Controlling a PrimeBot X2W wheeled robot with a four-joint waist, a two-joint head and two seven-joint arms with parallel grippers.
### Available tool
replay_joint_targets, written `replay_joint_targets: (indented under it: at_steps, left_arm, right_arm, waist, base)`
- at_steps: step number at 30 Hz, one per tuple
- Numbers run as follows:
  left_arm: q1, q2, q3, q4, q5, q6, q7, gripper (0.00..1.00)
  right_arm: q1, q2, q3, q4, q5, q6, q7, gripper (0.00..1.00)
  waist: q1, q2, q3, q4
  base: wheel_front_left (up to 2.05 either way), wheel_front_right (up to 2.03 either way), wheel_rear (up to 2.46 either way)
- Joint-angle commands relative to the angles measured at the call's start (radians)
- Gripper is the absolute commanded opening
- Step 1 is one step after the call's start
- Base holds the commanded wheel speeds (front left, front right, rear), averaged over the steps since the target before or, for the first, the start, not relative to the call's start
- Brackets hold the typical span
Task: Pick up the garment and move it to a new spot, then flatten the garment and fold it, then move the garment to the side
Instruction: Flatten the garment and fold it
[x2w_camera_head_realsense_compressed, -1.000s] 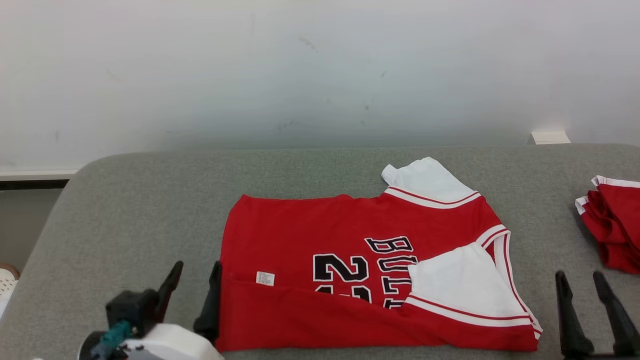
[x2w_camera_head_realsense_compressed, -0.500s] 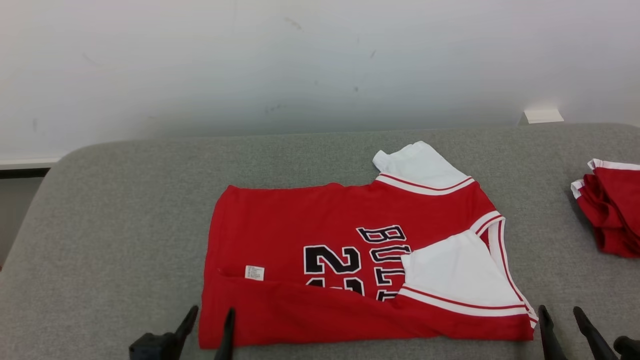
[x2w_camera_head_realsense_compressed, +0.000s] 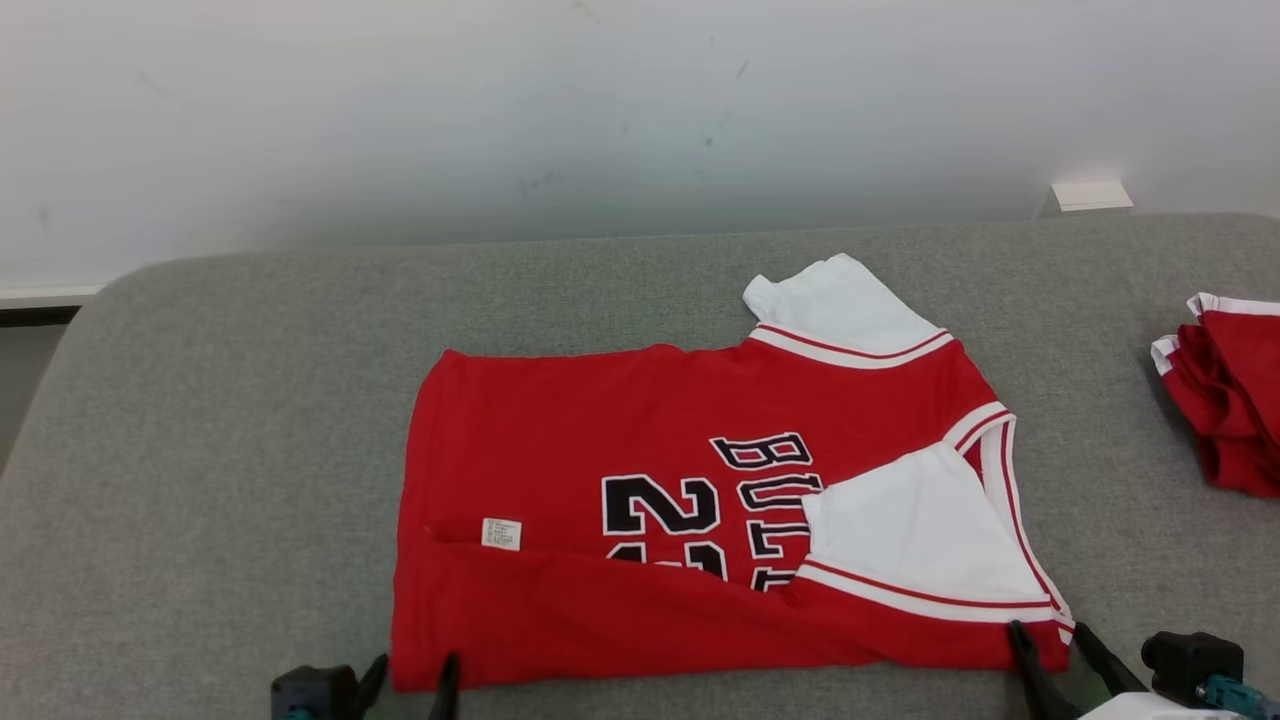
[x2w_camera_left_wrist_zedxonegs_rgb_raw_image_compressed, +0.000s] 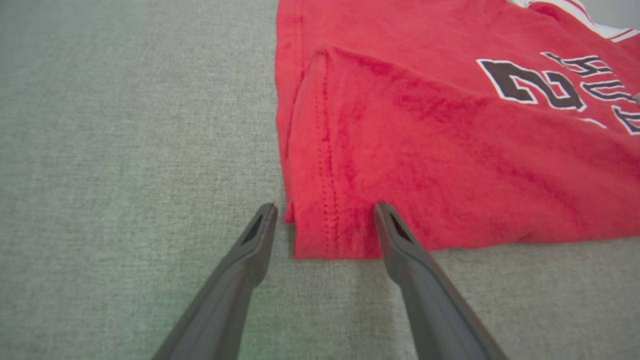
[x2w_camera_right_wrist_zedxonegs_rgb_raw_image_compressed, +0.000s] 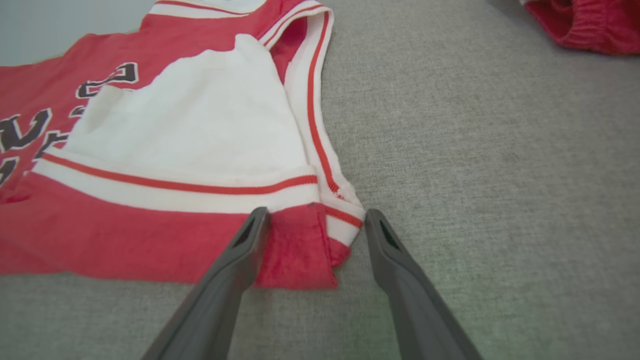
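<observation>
- The grey surface (x2w_camera_head_realsense_compressed: 200, 450) carries everything.
- The jersey (x2w_camera_head_realsense_compressed: 600, 430) lies mid-surface with its long axis running left to right. Its hem is at the left, its collar and white sleeves at the right, and its near edge is folded over the lettering.
- A red pile (x2w_camera_head_realsense_compressed: 1230, 400) sits well apart at the right.
- The left pincer (x2w_camera_left_wrist_zedxonegs_rgb_raw_image_compressed: 325, 206), released, straddles the near hem corner.
- The right pincer (x2w_camera_right_wrist_zedxonegs_rgb_raw_image_compressed: 316, 212), released, straddles the near shoulder corner.
</observation>
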Motion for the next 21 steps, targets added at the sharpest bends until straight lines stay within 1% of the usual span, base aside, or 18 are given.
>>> replay_joint_targets:
  at_steps: [1, 5, 6, 7, 8, 9, 11, 16, 21]
  left_arm:
    - [-0.007, -0.003, 0.0, 0.007, -0.02, -0.011, 0.011, 1.0]
    - [-0.02, -0.006, -0.015, 0.029, -0.028, -0.031, 0.041, 1.0]
    - [-0.025, -0.009, -0.017, 0.033, -0.027, -0.032, 0.046, 1.0]
    - [-0.028, -0.01, -0.018, 0.038, -0.029, -0.034, 0.05, 0.81]
    - [-0.032, -0.009, -0.018, 0.043, -0.03, -0.036, 0.053, 0.59]
    - [-0.036, -0.007, -0.016, 0.05, -0.035, -0.039, 0.059, 0.42]
    - [-0.039, -0.003, -0.013, 0.064, -0.043, -0.046, 0.064, 0.0]
    - [-0.051, 0.008, -0.009, 0.076, -0.052, -0.059, 0.069, 0.0]
    - [-0.044, 0.016, -0.008, 0.038, -0.06, -0.059, 0.076, 0.0]
  right_arm:
    - [-0.015, -0.006, 0.018, 0.022, 0.016, 0.0, 0.009, 1.0]
    - [-0.023, -0.01, 0.056, 0.05, 0.035, 0.0, 0.015, 1.0]
    - [-0.025, -0.012, 0.064, 0.054, 0.041, 0.0, 0.012, 0.54]
    - [-0.027, -0.014, 0.071, 0.059, 0.045, 0.0, 0.011, 0.43]
    - [-0.03, -0.016, 0.078, 0.063, 0.05, 0.0, 0.01, 0.09]
    - [-0.035, -0.019, 0.083, 0.066, 0.054, 0.0, 0.006, 0.0]
    - [-0.04, -0.024, 0.089, 0.075, 0.064, -0.002, -0.001, 0.0]
    - [-0.057, -0.039, 0.107, 0.067, 0.092, -0.002, -0.024, 0.0]
    - [-0.049, -0.052, 0.098, 0.037, 0.128, -0.001, -0.021, 0.0]
  waist:
    - [0.0, -0.0001, 0.002, 0.004]
    - [0.0, -0.0001, 0.001, 0.009]
    - [0.0, -0.0001, -0.001, 0.009]
    - [0.0, -0.0001, -0.002, 0.009]
    - [0.0, -0.0001, -0.004, 0.009]
    - [0.0, -0.0001, -0.007, 0.009]
    - [0.0, -0.0001, -0.011, 0.009]
    - [0.0, -0.0001, -0.024, 0.012]
    - [0.0, -0.0001, -0.042, 0.022]
  base:
    - [0.0, 0.0, 0.0]
    - [0.0, 0.0, 0.0]
    - [0.0, 0.0, 0.0]
    - [0.0, 0.0, 0.0]
    - [0.0, 0.0, 0.0]
    - [0.0, 0.0, 0.0]
    - [0.0, 0.0, 0.0]
    - [0.0, 0.0, 0.0]
    - [0.0, 0.0, 0.0]
